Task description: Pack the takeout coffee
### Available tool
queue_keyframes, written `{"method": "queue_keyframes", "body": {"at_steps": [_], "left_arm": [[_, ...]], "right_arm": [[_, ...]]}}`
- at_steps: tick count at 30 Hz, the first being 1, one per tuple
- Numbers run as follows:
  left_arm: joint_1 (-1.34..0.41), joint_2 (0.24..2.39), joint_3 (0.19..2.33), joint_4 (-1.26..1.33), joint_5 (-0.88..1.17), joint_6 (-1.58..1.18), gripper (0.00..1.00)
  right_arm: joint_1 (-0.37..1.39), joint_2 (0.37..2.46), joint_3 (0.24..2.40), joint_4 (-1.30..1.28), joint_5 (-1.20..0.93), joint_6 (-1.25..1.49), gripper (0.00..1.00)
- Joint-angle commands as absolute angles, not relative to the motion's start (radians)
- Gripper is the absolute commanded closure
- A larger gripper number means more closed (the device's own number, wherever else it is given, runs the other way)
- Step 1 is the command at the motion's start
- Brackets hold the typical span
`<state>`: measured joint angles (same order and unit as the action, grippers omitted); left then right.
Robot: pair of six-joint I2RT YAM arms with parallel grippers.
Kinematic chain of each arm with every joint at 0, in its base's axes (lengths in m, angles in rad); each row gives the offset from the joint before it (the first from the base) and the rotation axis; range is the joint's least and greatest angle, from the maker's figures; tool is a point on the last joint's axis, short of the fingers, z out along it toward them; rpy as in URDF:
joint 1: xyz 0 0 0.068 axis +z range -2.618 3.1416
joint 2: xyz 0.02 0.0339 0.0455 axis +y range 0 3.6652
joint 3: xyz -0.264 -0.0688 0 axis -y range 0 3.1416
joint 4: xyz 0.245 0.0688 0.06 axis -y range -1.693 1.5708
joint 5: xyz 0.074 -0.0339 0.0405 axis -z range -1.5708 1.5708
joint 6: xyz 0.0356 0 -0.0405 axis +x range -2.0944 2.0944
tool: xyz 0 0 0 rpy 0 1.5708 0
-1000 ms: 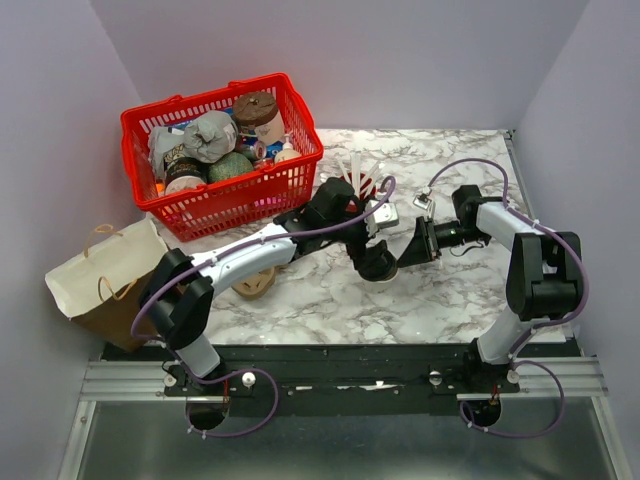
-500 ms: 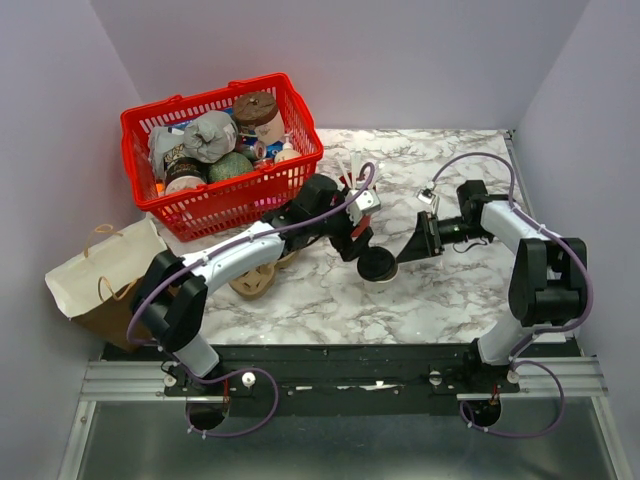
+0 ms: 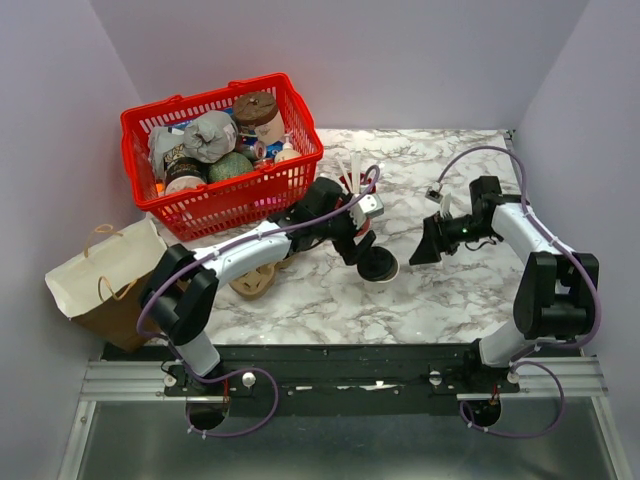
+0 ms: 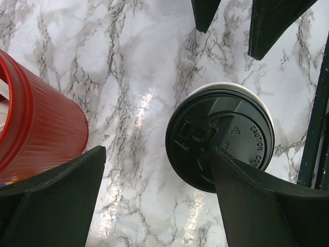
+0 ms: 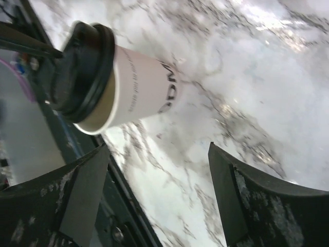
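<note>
The takeout coffee point(image 3: 381, 266), a cream-white paper cup with a black lid, stands upright on the marble table point(image 3: 450, 300). My left gripper point(image 3: 364, 248) hangs just above it with its jaws wide open. In the left wrist view the black lid point(image 4: 221, 139) lies by the right finger point(image 4: 257, 206) and partly under it; the gripper point(image 4: 157, 152) holds nothing. My right gripper point(image 3: 424, 246) is open and empty a little to the right of the cup. The right wrist view shows the cup point(image 5: 141, 87) ahead of that open gripper point(image 5: 158, 149), apart from it.
A red cup point(image 3: 358, 186) with white cutlery stands just behind the left gripper, and it shows in the left wrist view point(image 4: 36, 128). A red basket point(image 3: 225, 200) of goods is at the back left. A brown paper bag point(image 3: 105, 275) stands at the left edge. A round wooden item point(image 3: 252, 284) lies under the left arm.
My right gripper has drawn back to the right, away from the cup. My left gripper has shifted left and come down close over the cup. The cup has stayed put.
</note>
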<state>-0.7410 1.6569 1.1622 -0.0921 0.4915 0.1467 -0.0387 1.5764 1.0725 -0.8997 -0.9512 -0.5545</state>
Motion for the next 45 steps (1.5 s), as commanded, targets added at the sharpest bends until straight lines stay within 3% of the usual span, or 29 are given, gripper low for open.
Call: {"method": "queue_keyframes", "body": {"at_steps": [1, 16, 45], "left_arm": [[-0.752, 1.684, 1.184, -0.08, 0.531, 0.163, 0.1], [-0.782, 1.709, 1.201, -0.074, 0.548, 0.15, 0.1], [-0.841, 1.787, 1.284, -0.049, 0.557, 0.132, 0.1]], "right_arm": [[-0.037, 1.589, 1.063, -0.888, -0.781, -0.634, 0.16], [0.097, 1.66, 1.058, -0.893, -0.759, -0.632, 0.18], [0.109, 1.701, 1.083, -0.891, -0.85, -0.554, 0.18]]}}
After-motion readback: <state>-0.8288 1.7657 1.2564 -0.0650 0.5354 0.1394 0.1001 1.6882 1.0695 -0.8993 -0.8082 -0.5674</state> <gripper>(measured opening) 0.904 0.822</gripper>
